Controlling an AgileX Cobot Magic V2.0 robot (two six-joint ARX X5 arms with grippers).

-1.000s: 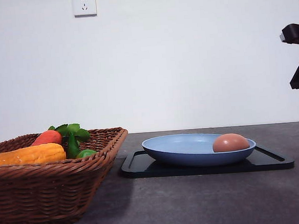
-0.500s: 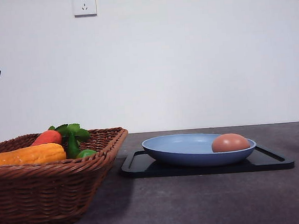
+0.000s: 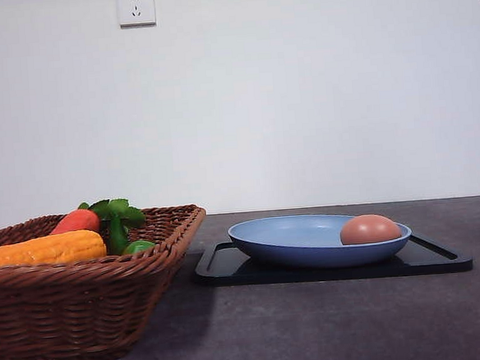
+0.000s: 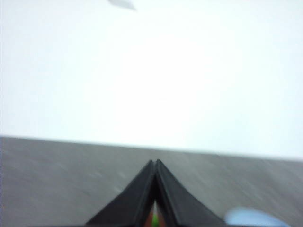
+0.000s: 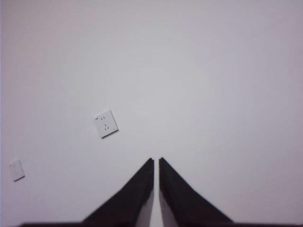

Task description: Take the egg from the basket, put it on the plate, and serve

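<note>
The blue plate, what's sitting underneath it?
The plate sits on a flat black tray, with the egg lying inside the plate near its right rim. The tray's middle is covered by the plate, so anything there can't be seen.

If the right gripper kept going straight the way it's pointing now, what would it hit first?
Probably the white wall. In the right wrist view the right gripper, fingers together, aims at bare wall beside the wall socket, with nothing between as far as the picture shows. Depth is unclear.
</note>
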